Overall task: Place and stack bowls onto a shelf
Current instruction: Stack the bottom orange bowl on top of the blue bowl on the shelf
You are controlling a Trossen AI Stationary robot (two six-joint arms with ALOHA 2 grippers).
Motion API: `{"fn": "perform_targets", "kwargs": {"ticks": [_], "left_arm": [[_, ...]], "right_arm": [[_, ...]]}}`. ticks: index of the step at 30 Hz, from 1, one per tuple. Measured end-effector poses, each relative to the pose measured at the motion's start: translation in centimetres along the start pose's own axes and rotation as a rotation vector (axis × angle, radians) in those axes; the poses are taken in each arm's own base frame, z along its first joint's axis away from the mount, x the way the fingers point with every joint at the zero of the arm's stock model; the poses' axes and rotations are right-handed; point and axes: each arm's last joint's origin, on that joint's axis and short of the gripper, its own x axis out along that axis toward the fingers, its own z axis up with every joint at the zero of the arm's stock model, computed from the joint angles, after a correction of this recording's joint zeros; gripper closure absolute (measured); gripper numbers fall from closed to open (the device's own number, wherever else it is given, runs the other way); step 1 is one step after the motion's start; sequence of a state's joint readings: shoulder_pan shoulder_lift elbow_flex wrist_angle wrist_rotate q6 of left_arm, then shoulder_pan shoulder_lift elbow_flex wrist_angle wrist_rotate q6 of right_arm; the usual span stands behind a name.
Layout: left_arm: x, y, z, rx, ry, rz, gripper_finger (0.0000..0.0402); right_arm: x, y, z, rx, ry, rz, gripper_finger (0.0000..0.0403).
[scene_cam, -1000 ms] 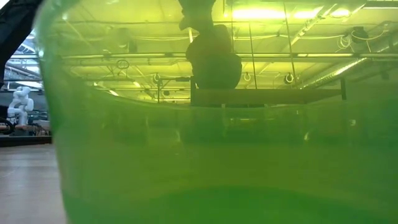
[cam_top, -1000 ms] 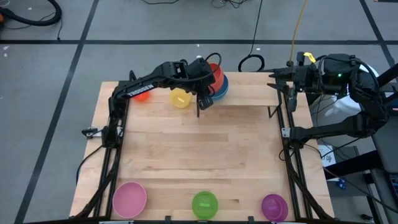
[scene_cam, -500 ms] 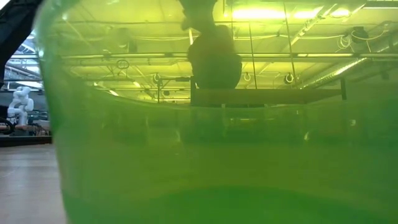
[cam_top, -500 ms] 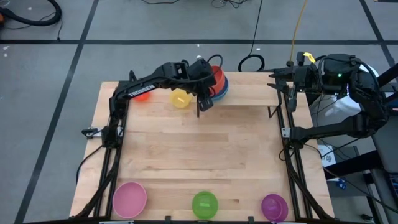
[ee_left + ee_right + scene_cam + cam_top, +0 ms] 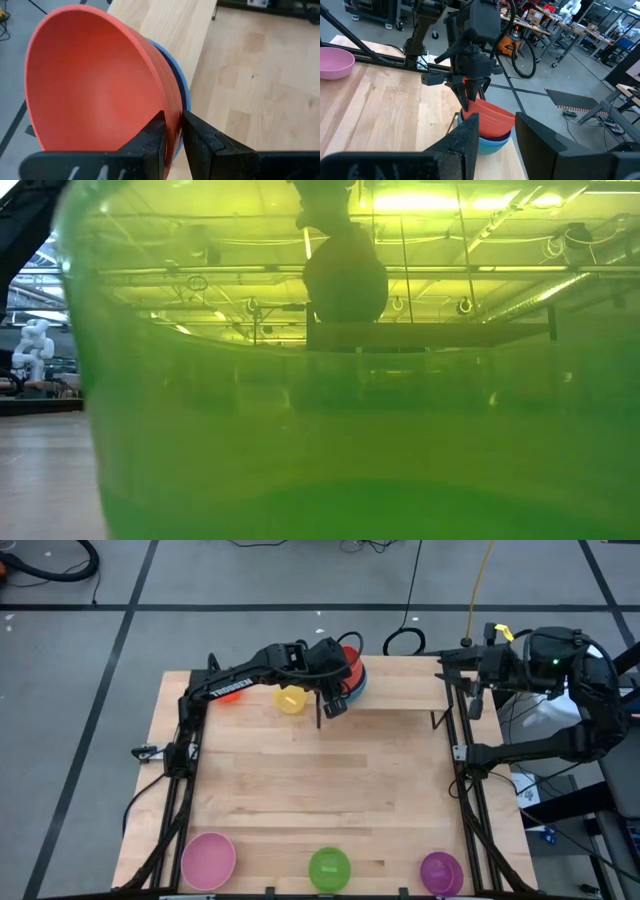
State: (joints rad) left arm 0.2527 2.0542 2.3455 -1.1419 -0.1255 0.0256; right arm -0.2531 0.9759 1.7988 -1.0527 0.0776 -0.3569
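Note:
A red bowl (image 5: 350, 663) sits tilted on a blue bowl (image 5: 358, 686), which is nested in a teal bowl (image 5: 486, 146). The stack stands at the left end of the shelf (image 5: 400, 685), a light-wood board at the table's far side. My left gripper (image 5: 336, 690) is shut on the red bowl. My right gripper (image 5: 472, 685) hangs open beyond the shelf's right end, touching nothing. A yellow bowl (image 5: 291, 698) and an orange bowl (image 5: 228, 691), half hidden under the left arm, rest on the table to the left of the shelf. My left gripper pinches the red bowl's rim (image 5: 172, 117), one finger (image 5: 152, 137) inside the bowl and one (image 5: 200, 137) outside. The fingers slant down from the table's left side. The bowl is tilted, the held side raised and its underside in the blue bowl.
Pink (image 5: 208, 860), green (image 5: 329, 868) and purple (image 5: 441, 872) bowls stand in a row along the table's near edge. The green bowl (image 5: 330, 430) fills the low view. Bare tabletop (image 5: 320, 780) lies between that row and the shelf. The shelf's right half carries nothing.

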Motion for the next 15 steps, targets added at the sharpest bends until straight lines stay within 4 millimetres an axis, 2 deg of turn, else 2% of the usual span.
{"fn": "perform_targets", "kwargs": {"ticks": [15], "left_arm": [[-0.35, -0.51, 0.06, 0.122, -0.009, -0.006, 0.0341]], "right_arm": [[-0.65, -0.02, -0.09, -0.028, -0.015, -0.006, 0.0284]]}}
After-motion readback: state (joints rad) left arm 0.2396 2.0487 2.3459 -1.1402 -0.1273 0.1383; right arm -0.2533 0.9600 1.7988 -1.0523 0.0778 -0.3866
